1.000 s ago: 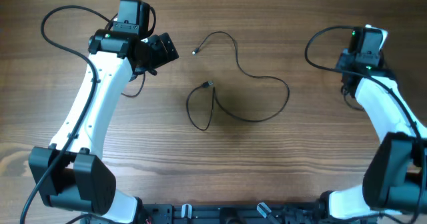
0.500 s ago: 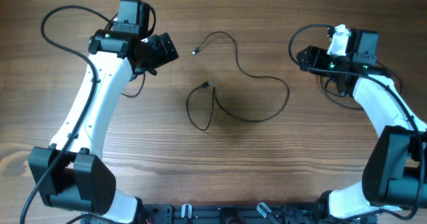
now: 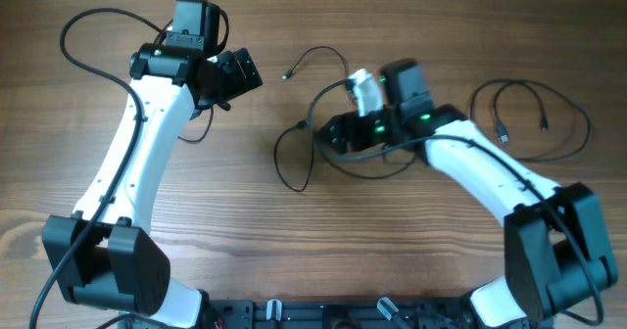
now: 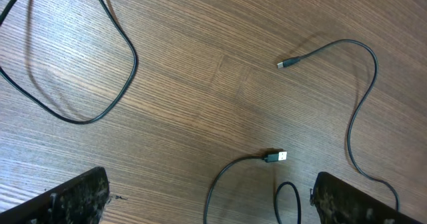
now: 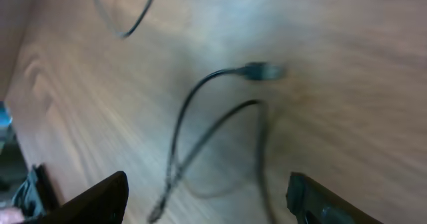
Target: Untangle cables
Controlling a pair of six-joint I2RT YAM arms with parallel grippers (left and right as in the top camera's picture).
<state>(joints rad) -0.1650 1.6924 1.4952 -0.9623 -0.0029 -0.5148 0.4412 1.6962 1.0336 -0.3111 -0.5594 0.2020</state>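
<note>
- Moved since the earlier frame: right arm [image 3: 470,167] has been swung from the right edge to the middle of the table [image 3: 411,260] and is now laid across the centre cable [image 3: 278,163].
- Right gripper [image 5: 207,184] is seen with jaws spread wide and nothing between them; no cable is held. Its wrist view is blurred, so the arm is judged to be in motion.
- Centre cable is found mid-table in loose curves. The far plug [image 3: 287,75] lies on the far side, and the near plug [image 3: 305,124] lies just left of the right gripper. A small loop sits nearer and to the left. The right-hand sweep is partly hidden under the arm.
- Strands are seen to cross below the right gripper in the wrist view. That crossing is judged to be why the gripper has been brought here with jaws open, ready for a pick.
- Second cable [image 3: 544,123] is now shown in a loose loop at the right, well apart from the centre cable, where the arm stood earlier. It is judged to have been laid aside there as already separated.
- Left gripper [image 4: 213,197] is unchanged: held far-left, jaws fully apart, empty, looking down on both plugs of the centre cable. Left arm [image 3: 147,163] is judged to be parked out of the way.
- Nothing else on the table has been shifted; the centre cable's shape is matched to the earlier frame where visible.
</note>
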